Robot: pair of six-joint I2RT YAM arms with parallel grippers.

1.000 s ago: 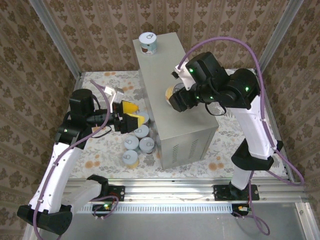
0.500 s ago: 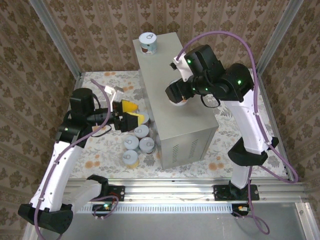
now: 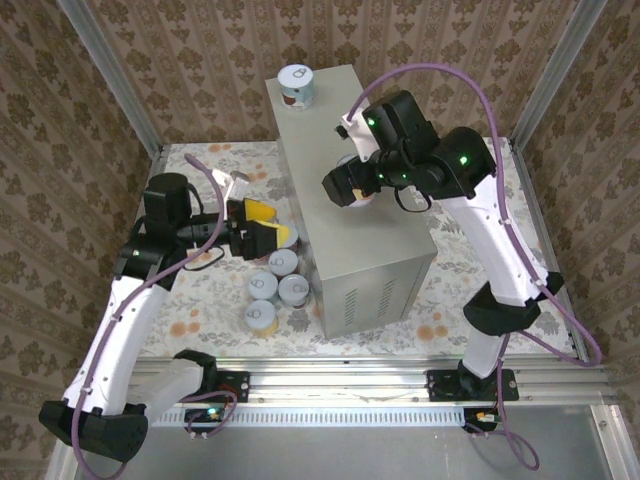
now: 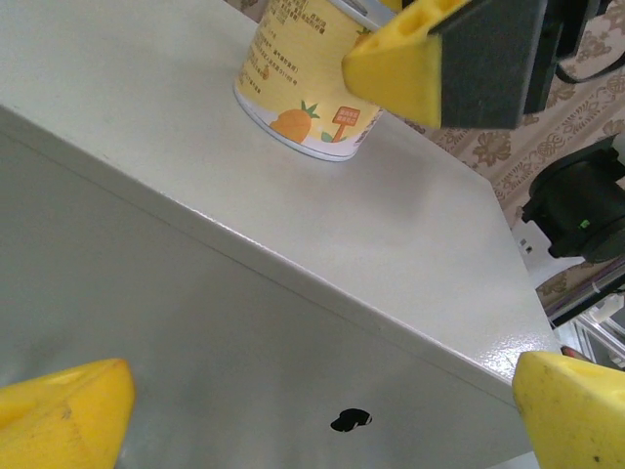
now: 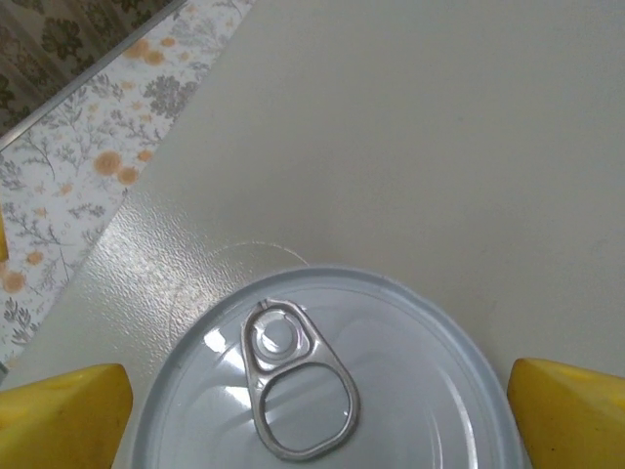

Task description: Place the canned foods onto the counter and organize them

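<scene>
The right hand (image 3: 350,190) hangs spread over a yellow can (image 5: 322,371) that stands on the grey table (image 3: 350,120). The left hand (image 3: 262,227), also spread, hovers beside the table above other cans (image 3: 280,285) on the floral cloth (image 3: 190,320).

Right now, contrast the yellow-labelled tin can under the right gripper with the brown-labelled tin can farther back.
The yellow-labelled can stands mid-top on the grey metal box; the brown-labelled can, at its far corner. The yellow-labelled can sits inside the open right gripper; the brown-labelled can stands free. Both upright.
</scene>
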